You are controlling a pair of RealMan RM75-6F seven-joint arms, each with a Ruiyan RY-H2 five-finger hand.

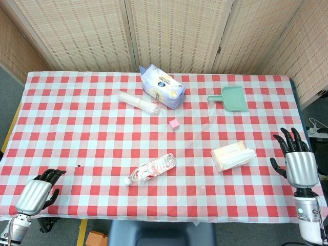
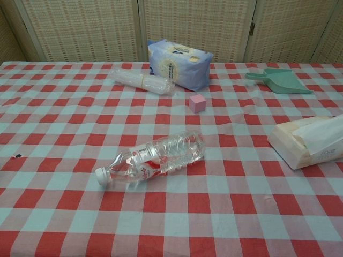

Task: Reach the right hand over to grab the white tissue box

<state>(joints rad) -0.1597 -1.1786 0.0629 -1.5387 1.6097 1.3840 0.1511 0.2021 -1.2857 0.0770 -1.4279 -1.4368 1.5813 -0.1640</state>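
Observation:
The white tissue box (image 1: 232, 156) lies on the checked tablecloth at the right, with a tissue sticking out toward the right; it also shows at the right edge of the chest view as the tissue box (image 2: 310, 141). My right hand (image 1: 298, 162) hovers near the table's right edge, to the right of the box and apart from it, fingers spread and holding nothing. My left hand (image 1: 37, 191) hovers at the front left corner, fingers loosely curled, holding nothing. Neither hand shows in the chest view.
A clear plastic bottle (image 1: 150, 169) lies on its side near the front centre. A small pink cube (image 1: 175, 123) sits mid-table. Further back lie a blue-white packet (image 1: 163, 86), a sleeve of plastic cups (image 1: 138, 101) and a green dustpan (image 1: 230, 98).

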